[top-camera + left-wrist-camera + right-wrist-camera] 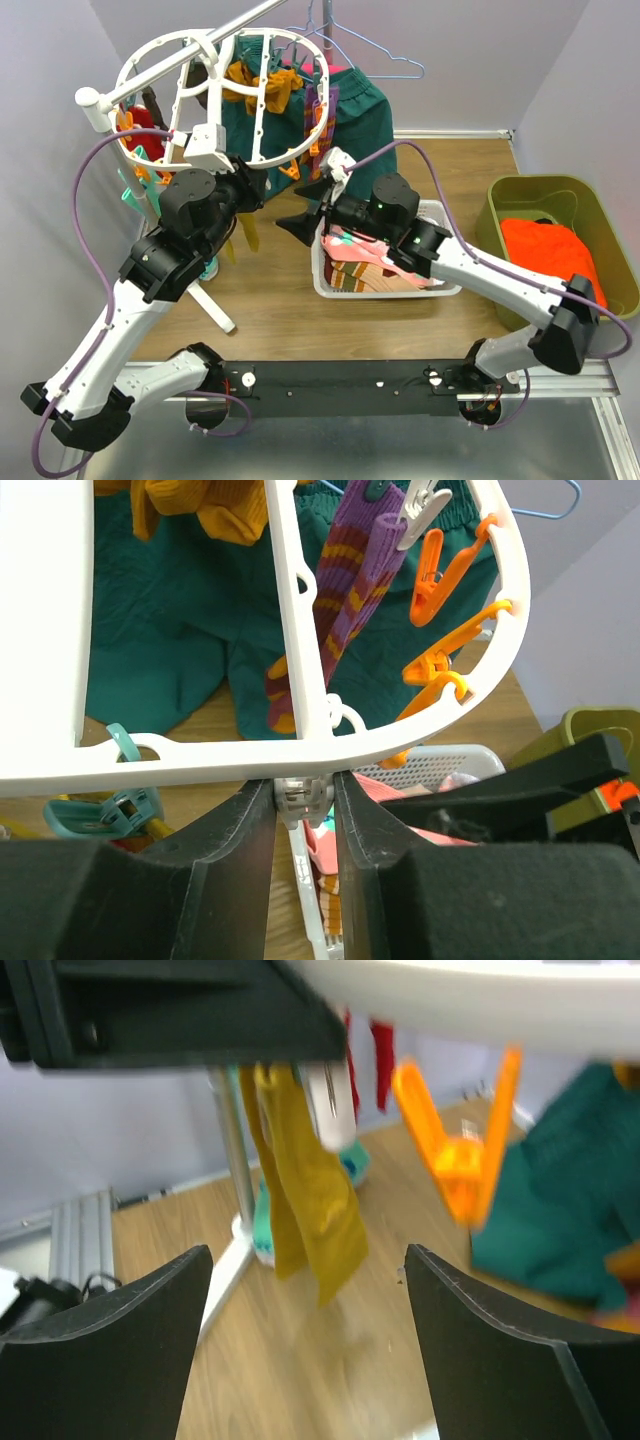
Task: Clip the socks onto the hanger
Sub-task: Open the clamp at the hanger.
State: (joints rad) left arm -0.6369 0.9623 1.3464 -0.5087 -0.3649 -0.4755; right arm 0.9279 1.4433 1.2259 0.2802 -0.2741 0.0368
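The white oval hanger (255, 110) hangs at the back left, with orange clips (440, 575) and a teal clip (110, 810) along its rim (200, 755). My left gripper (303, 800) sits just under that rim, shut on a white clip (300, 792). A mustard sock (305, 1195) dangles from the teal clip behind this one. My right gripper (308, 1260) is open close in front of that sock, with nothing between its fingers. A purple striped sock (355, 580) and mustard socks (200, 505) hang clipped to the frame. In the top view, my right gripper (308, 205) is beside the left one (258, 190).
A white mesh basket (322, 280) holding more socks (365, 265) stands under my right arm. A dark green garment (360, 115) and wire hangers (380, 55) hang behind the frame. A green bin (545, 190) with an orange cloth (545, 245) is at the right. The stand's foot (215, 305) lies on the floor.
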